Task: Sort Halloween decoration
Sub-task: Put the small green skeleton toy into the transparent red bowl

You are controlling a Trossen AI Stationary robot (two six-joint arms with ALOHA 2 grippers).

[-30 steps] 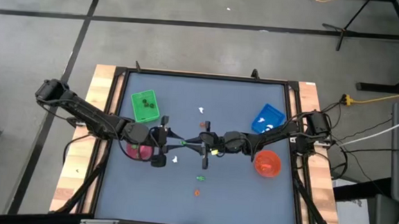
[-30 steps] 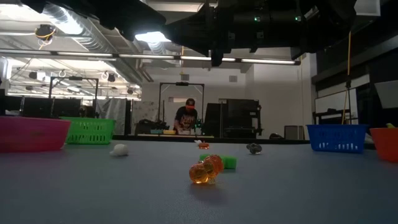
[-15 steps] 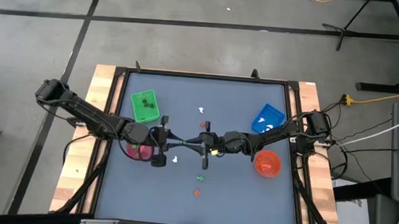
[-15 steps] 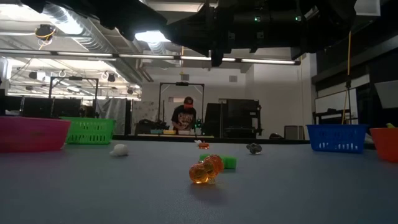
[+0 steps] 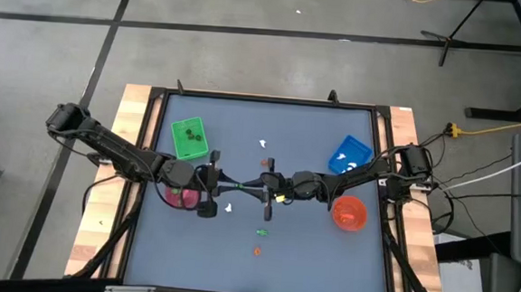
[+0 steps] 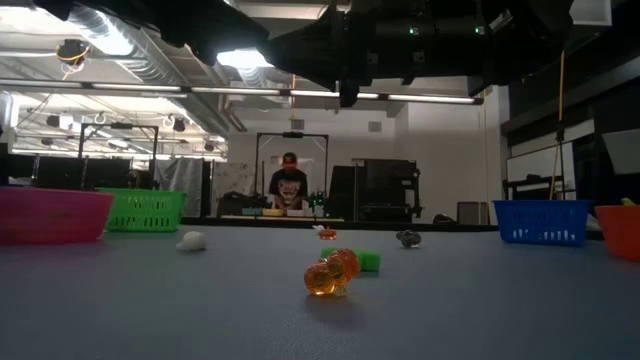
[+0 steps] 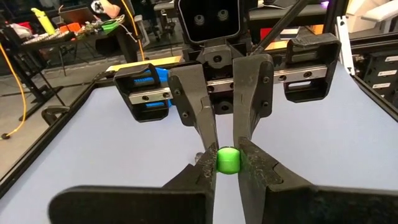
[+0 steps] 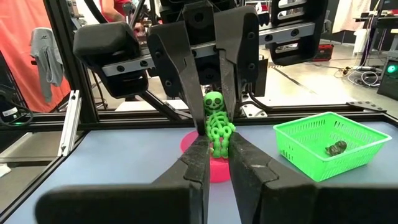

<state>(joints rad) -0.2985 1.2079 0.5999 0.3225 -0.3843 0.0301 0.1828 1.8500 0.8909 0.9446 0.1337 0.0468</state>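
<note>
both arms reach in toward the middle of the table (image 5: 309, 249) and meet tip to tip above it, the left end effector (image 5: 234, 184) coming from the left side and the right end effector (image 5: 267, 194) from the right. between them is a small green skeleton figure (image 8: 217, 124), and both sets of fingers are closed on it at once: the right wrist view shows the left arm's two dark fingers (image 8: 186, 68) pinching it at head and shoulders while the right arm's own fingers close in on its lower part, and the left wrist view shows the same figure as a green blob (image 7: 227, 160) squeezed between both pairs of tips. the figure is held up off the table, not resting on it. loose figures are scattered on the surface: an orange one (image 6: 331, 272) nearest the front edge, a green one (image 6: 369, 262) just behind it, a white one (image 6: 190, 240) off to the left, a dark one (image 6: 408, 238) further back and a small orange one (image 6: 327, 234) beyond that. the green tray (image 5: 188, 137) sits at the back left with dark bits inside, the pink bowl (image 5: 181, 196) lies under the left arm, the blue tray (image 5: 350, 155) is at the back right with something white in it, and the orange bowl (image 5: 349, 213) is in front of that. a person (image 6: 289, 187) stands at a bench far back in the room.
</note>
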